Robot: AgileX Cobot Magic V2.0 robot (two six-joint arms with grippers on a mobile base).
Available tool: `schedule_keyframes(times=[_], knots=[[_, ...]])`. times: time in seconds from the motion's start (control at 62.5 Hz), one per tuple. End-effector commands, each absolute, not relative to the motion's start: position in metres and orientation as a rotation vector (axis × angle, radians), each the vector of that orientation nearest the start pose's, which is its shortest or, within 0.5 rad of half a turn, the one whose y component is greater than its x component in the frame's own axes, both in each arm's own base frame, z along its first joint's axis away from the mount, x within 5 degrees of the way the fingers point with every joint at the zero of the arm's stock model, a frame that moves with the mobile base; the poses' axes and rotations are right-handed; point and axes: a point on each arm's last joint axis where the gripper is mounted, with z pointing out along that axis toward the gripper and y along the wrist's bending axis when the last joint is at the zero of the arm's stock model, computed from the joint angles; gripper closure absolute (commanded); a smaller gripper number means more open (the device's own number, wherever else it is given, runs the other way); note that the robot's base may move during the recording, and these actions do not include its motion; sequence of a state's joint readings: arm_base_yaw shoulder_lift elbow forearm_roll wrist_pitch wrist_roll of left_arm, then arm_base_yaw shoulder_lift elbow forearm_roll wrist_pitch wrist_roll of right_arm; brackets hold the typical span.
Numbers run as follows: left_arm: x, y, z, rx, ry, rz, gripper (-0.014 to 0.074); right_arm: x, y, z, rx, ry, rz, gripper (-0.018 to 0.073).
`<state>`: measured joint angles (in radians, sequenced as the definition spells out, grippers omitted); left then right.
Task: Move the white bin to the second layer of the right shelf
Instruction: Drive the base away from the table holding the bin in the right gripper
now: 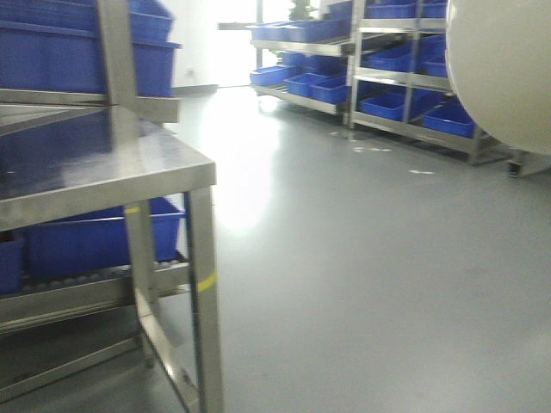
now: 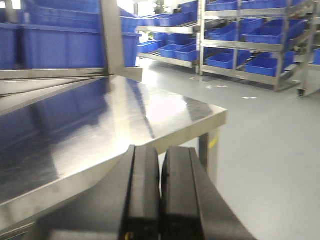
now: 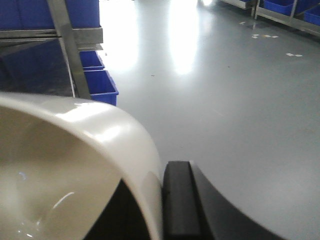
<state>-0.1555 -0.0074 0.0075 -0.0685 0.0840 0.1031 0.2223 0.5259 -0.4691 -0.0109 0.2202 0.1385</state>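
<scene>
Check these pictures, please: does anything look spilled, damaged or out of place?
Only one small thing. A few white scraps or marks lie on the grey floor in front of the far rack; they are too small to tell what they are. The white bin looks whole, and nothing is spilled.

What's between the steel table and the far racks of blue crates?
Bare grey floor, apart from a few small white marks near the racks; the front-facing and left wrist views both show it.
</scene>
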Motion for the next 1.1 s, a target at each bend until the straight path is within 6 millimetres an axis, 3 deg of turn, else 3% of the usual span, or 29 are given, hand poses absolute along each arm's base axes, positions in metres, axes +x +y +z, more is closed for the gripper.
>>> schedule_keyframes(times=[0.0,1.088], knots=[[0.0558,-0.0090,0.1994,0.139,1.501,-0.107,0.0512,0.1141,0.0250,0.3295,-0.075,1.639,0.260,0.0503],[0.0558,-0.0090,0.1994,0.139,1.501,-0.107,0.0512,0.1141,0.0250,0.3295,-0.075,1.639,0.260,0.0503]])
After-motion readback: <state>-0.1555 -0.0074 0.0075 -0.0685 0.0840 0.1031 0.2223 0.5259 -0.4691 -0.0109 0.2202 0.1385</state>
